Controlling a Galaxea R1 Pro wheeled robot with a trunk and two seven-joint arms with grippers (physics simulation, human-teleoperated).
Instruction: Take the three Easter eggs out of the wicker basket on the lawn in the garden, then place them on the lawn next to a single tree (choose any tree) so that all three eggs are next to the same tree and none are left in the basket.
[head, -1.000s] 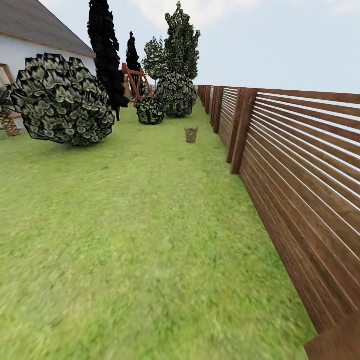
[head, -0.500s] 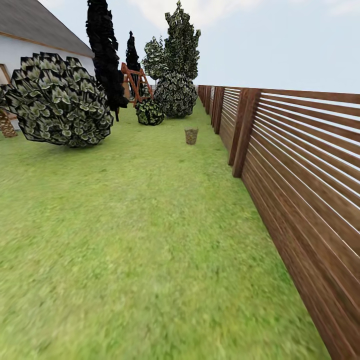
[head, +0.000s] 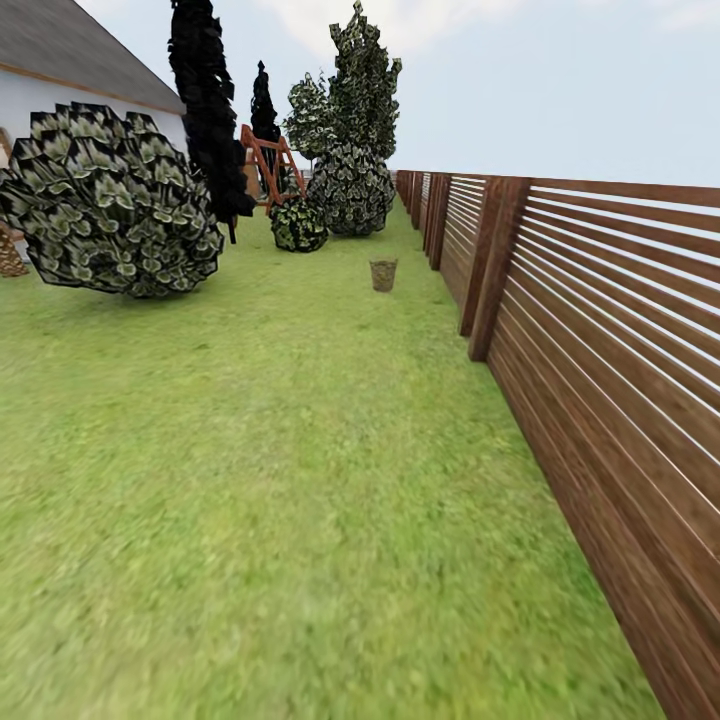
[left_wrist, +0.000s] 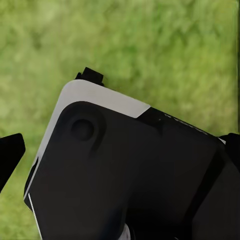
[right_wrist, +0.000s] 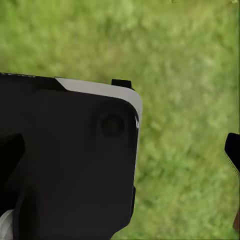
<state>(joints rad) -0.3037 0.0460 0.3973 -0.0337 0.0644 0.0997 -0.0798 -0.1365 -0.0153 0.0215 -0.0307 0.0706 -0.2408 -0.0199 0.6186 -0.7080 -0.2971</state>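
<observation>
One wicker basket stands far ahead on the lawn just left of the fence; drifting right risks scraping it, and jaw spread cannot be told.

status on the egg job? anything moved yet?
Done: nothing visible. The wicker basket stands far ahead on the lawn, near the fence; its contents are too small to tell. In hand: nothing evident; both wrist views show grass under the robot's body. Left: reach the basket, then all three eggs.
</observation>
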